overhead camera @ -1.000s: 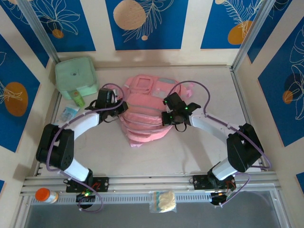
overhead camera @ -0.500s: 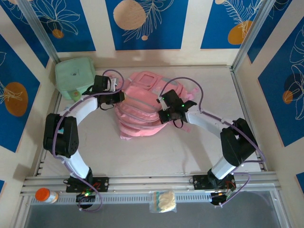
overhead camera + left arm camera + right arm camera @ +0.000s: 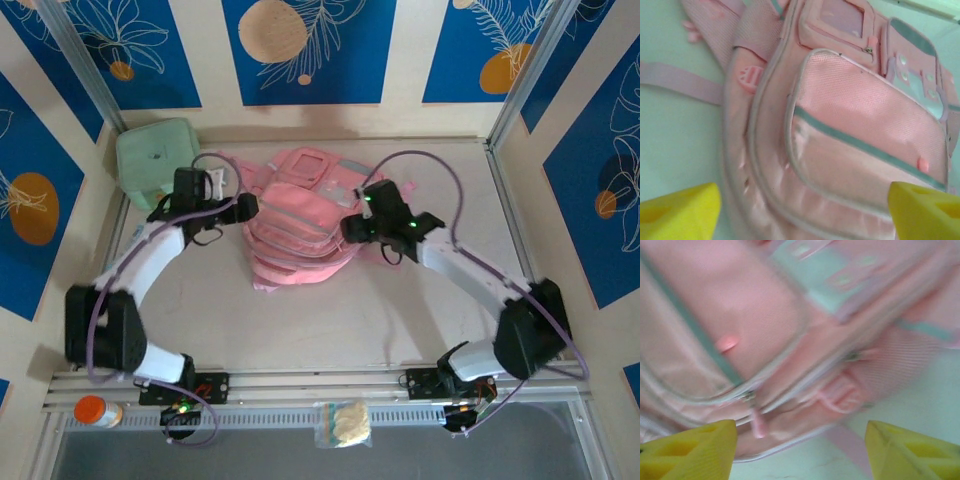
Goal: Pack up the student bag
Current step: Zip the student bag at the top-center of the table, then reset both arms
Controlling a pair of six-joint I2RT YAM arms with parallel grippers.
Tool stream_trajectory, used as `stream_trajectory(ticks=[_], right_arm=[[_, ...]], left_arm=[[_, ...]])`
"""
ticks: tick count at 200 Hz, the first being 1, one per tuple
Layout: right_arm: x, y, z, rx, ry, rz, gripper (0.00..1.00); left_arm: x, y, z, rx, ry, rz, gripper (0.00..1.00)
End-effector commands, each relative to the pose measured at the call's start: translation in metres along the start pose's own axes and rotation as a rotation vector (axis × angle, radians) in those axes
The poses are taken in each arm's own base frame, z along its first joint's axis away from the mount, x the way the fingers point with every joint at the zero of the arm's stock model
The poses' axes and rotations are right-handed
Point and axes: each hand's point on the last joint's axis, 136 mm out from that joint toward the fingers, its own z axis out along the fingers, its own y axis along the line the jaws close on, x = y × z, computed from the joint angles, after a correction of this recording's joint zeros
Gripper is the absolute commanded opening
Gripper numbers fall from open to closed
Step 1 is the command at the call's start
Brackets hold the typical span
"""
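An orange-capped bottle and a clear packet sit at the near rail, both outside the bag, so packing looks barely begun. From their bases the left arm and right arm reach forward and bend inward, elbows out. Between them at mid-table the bag lies flat, front pockets up. The left gripper is at its left edge and the right gripper at its right. In the wrist views each one's yellow fingers stand wide apart over the pink fabric, holding nothing. The pockets look zipped, and the step in hand seems to be letting go of the bag after setting it flat. Opening it calls for one gripper to close on a small zip pull while the other steadies the fabric. A mint case rests in the far-left corner.
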Motion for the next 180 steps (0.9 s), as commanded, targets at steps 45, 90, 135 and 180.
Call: stream_trajectory(ticks=[45,90,135,180], right_arm=[[0.021,-0.182,-0.015,0.565,-0.309,0.302,0.86],[0.039,-0.178,0.024,0.334,-0.402,0.207,0.99],[0.038,-0.168,0.045,0.182,-0.423,0.121,0.99],[0.044,-0.169,0.06,0.119,-0.406,0.126,0.99]], left_arm=[[0.026,0.126,-0.069,-0.622,-0.274,0.151,1.0],[0.029,0.121,-0.024,-0.49,-0.431,0.335,0.99],[0.029,0.105,0.025,-0.296,-0.38,0.389,0.99],[0.041,0.113,0.031,-0.302,-0.438,0.391,0.99]])
